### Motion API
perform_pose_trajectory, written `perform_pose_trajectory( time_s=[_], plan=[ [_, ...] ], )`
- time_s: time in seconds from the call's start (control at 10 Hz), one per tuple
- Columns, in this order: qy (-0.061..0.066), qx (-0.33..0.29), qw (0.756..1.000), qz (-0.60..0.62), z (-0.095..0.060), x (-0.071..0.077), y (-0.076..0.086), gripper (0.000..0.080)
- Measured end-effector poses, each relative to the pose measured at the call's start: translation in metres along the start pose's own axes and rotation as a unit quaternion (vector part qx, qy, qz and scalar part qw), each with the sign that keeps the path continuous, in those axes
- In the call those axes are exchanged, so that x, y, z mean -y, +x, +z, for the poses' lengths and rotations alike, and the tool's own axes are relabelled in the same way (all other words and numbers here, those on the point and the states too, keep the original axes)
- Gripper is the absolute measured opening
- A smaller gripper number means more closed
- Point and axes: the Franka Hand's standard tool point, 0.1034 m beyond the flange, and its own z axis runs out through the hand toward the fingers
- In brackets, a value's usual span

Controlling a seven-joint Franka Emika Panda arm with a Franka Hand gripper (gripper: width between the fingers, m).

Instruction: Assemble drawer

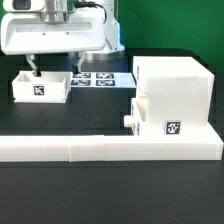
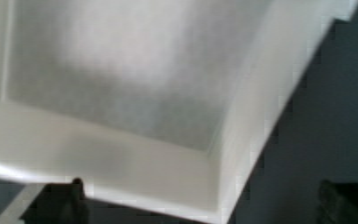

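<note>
The tall white drawer housing [image 1: 178, 88] stands at the exterior view's right. A white tray [image 1: 152, 118] with a round knob [image 1: 128, 120] and a square tag [image 1: 172, 128] sits partly inside it, low down. A second tagged white tray [image 1: 40, 86] lies loose at the left. My gripper [image 1: 35, 68] hangs just over that tray's front edge. In the wrist view the tray's inside [image 2: 140, 90] fills the picture. My gripper [image 2: 208, 200] is open, with one fingertip [image 2: 60, 198] over the tray and the other over the dark table, the tray's wall between them.
The long low white L-shaped wall [image 1: 110, 150] runs along the front of the black table. The marker board [image 1: 100, 78] lies flat between the loose tray and the housing. The arm's white body [image 1: 60, 30] fills the upper left.
</note>
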Motion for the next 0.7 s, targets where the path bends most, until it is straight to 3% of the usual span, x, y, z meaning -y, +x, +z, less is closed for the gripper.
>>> perform_pose_trajectory(
  time_s=[0.4, 0.7],
  plan=[
    [0.012, 0.004, 0.985, 0.17, 0.006, 0.0, -0.007, 0.0649],
    [0.004, -0.003, 0.986, 0.166, 0.022, 0.01, -0.016, 0.0649]
  ],
)
